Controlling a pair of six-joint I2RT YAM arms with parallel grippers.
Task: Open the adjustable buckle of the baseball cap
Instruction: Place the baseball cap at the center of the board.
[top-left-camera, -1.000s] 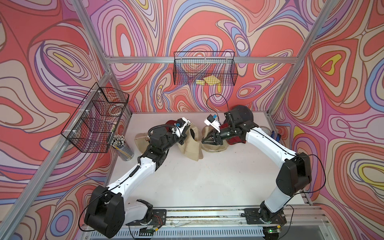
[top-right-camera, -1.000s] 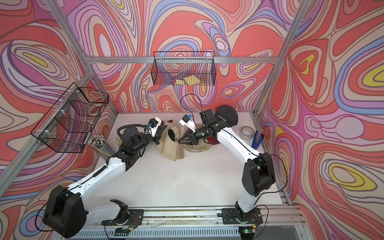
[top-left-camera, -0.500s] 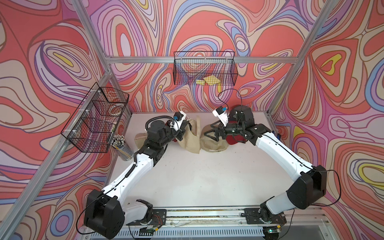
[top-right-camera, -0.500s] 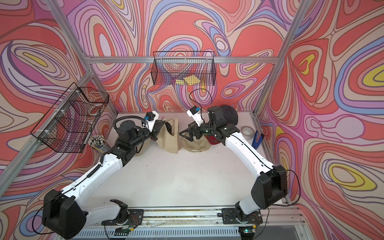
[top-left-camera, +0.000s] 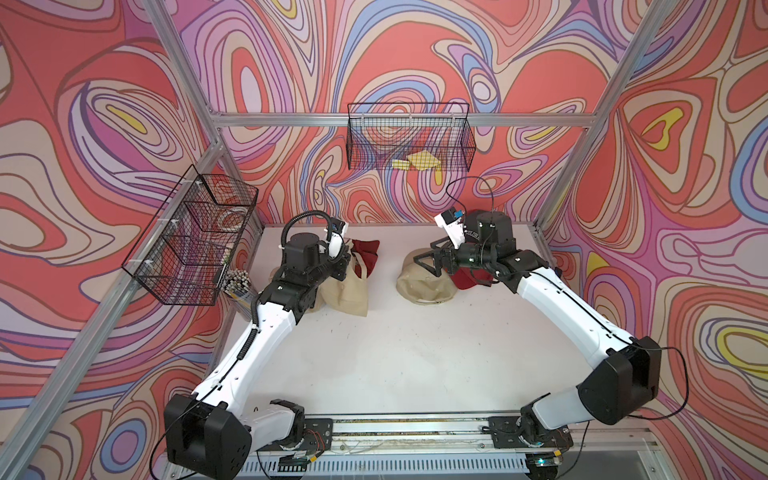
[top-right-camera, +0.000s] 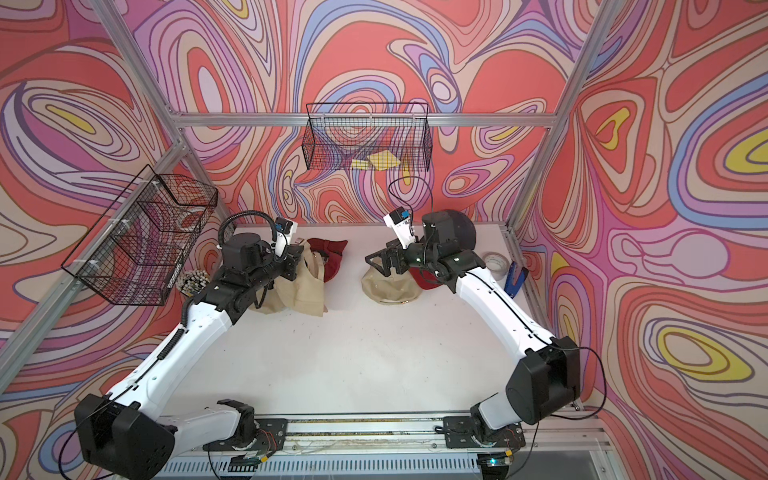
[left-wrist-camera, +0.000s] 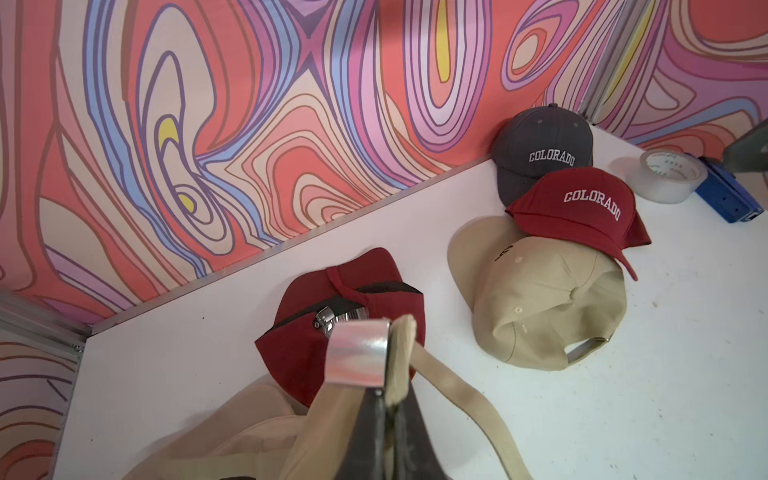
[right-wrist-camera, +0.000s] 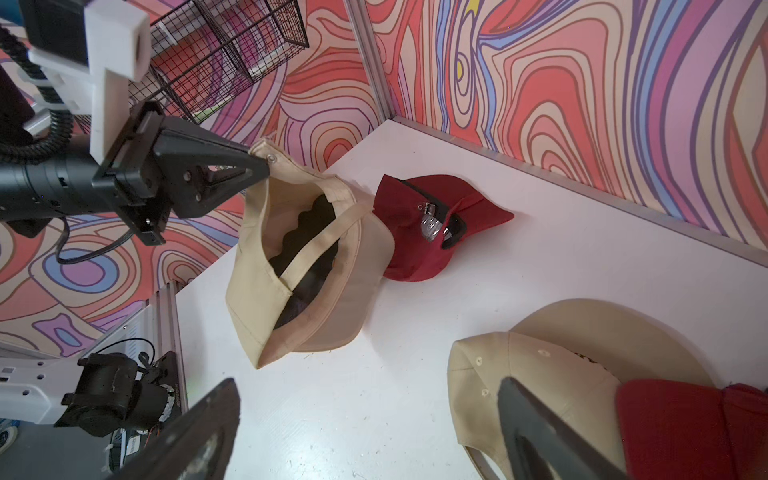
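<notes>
Here, strap end (right-wrist-camera: 268, 157) of the beige cap (right-wrist-camera: 253, 257) tight in the left gripper (right-wrist-camera: 259, 168); right gripper (right-wrist-camera: 370, 390) wide, well apart.

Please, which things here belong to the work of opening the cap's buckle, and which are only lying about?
In the job: held beige cap, its strap, left gripper shut on that strap, right gripper open.

Lying about: upturned red cap, second beige cap, red Colorado cap, grey cap, tape roll, blue stapler, back basket, side basket.

robot lab test cell: silver aluminium-profile frame (top-left-camera: 185, 62), swirly multicolour printed wall panels (top-left-camera: 415, 50), white tabletop (top-left-camera: 415, 353), black wire baskets (top-left-camera: 409, 137) on frame, white-and-black robot arms (top-left-camera: 266, 332) on metal base rail (top-left-camera: 415, 426).
</notes>
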